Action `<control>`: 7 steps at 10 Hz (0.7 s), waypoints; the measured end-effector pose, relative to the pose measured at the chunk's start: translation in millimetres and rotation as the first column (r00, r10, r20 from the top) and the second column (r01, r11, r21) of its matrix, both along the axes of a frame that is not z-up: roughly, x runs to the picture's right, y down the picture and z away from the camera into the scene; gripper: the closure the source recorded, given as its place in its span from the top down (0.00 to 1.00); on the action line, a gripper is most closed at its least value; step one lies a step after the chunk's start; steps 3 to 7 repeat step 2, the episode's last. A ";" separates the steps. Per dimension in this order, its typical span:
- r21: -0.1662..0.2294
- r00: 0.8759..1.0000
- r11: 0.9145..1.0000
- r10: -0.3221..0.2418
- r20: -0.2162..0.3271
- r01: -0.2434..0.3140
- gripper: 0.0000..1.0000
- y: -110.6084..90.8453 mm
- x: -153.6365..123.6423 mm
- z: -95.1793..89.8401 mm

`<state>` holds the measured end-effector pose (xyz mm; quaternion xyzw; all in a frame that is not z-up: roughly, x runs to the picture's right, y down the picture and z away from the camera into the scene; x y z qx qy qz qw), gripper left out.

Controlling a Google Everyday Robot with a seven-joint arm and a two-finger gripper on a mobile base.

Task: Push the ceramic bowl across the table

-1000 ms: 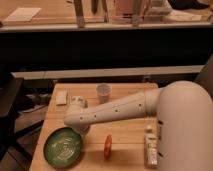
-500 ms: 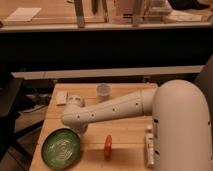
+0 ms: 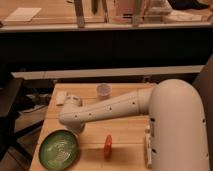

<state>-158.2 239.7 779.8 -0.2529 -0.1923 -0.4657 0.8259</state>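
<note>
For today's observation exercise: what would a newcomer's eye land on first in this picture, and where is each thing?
The big white robot arm fills the right side and reaches left across the table. Its gripper sits at the arm's far left end, just above the ceramic bowl at the near left corner. A small orange-red object lies at centre, a pale cup behind.

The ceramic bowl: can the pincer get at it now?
Yes. The pincer already touches the ceramic bowl at its far right rim, and nothing lies between them on the table.
</note>
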 end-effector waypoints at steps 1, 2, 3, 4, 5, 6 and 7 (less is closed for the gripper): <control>0.000 1.000 1.000 0.000 0.004 0.000 0.01 0.4 -2.1 -0.3; -0.001 1.000 1.000 0.000 0.008 0.000 0.01 1.2 -5.4 -0.9; -0.001 1.000 1.000 0.000 0.008 0.000 0.01 1.2 -5.4 -0.9; -0.001 1.000 1.000 0.000 0.008 0.000 0.01 1.2 -5.4 -0.9; -0.001 1.000 1.000 0.000 0.008 0.000 0.01 1.2 -5.4 -0.9; -0.001 1.000 1.000 0.000 0.008 0.000 0.01 1.2 -5.4 -0.9; -0.001 1.000 1.000 0.000 0.008 0.000 0.01 1.2 -5.4 -0.9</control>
